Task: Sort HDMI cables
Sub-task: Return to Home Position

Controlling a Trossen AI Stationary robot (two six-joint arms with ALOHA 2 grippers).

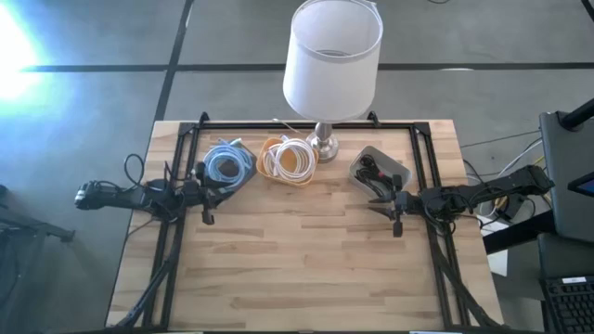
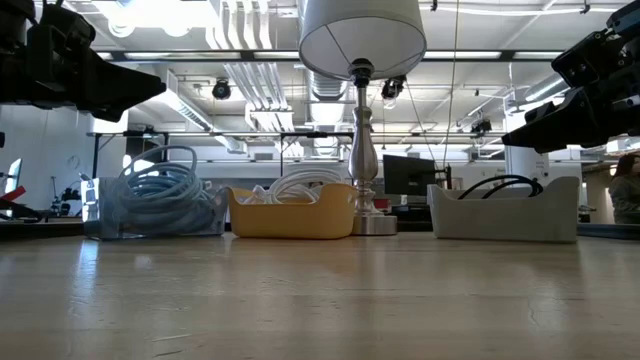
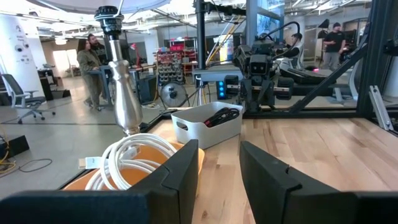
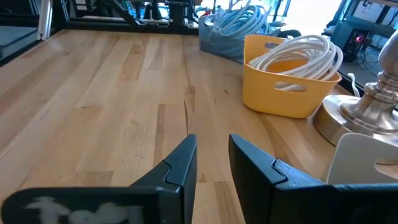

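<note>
From my station, I see both arms parked to either side of the lamp [image 1: 324, 141], held up off the counter [image 1: 297, 269]. The left pincer [image 1: 204, 193] hangs on the lamp's left-arm side. Its fingers are parted by a modest gap and nothing is held between them. The light blue cables [image 1: 223, 165] lie heaped in a clear bin [image 2: 105, 215], just beyond that pincer and farther from the lamp than the other bins. The white cables [image 1: 290, 160] are coiled in an orange bin [image 2: 290, 215] that sits right beside the lamp's base on the same side. On the lamp's other side, the black cables [image 1: 371, 170] lie in a grey bin [image 2: 500, 215] close to the base. The right pincer [image 1: 385, 211] hovers just in front of this bin, apart from the cables. Its fingers stand slightly spread and it is empty too.
</note>
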